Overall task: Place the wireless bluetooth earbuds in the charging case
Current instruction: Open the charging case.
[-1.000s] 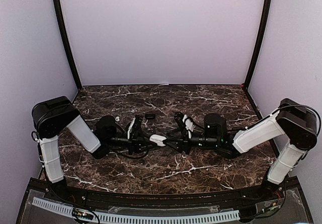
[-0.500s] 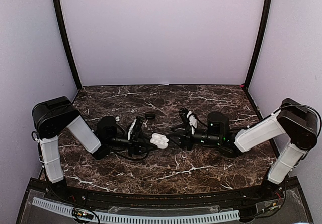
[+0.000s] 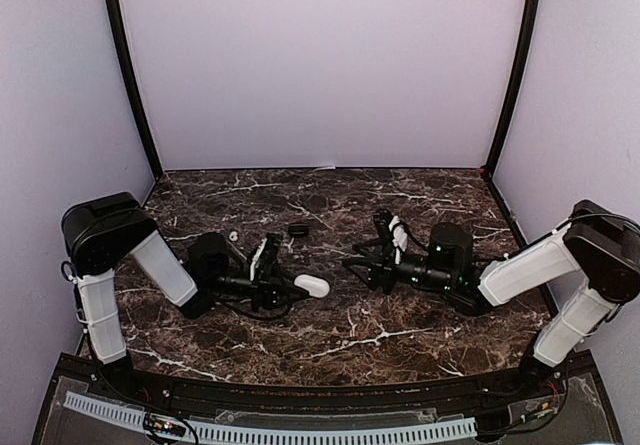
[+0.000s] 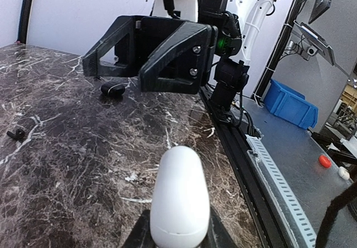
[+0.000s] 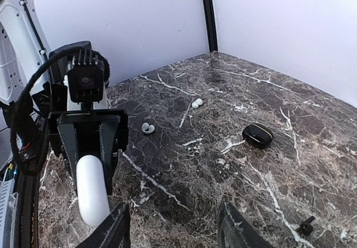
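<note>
The left gripper (image 3: 290, 286) clamps the closed white charging case (image 4: 179, 198), long axis aimed at the right gripper (image 5: 175, 232), which faces it empty, jaws parted. Two white earbuds (image 5: 148, 127) lie loose on the table (image 5: 268, 81) beyond the left arm, nearer that arm.

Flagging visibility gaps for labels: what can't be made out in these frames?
- White case: whether any bud is inside. Its own shell hides that in every view.
- Left gripper: its fingers are cut off by the bottom edge in the left wrist view.
- Small dark piece: too small in the right wrist view to tell if it is a bud, and lost against the dark table from the top.
- Black case: its contents are not visible in any view.
</note>
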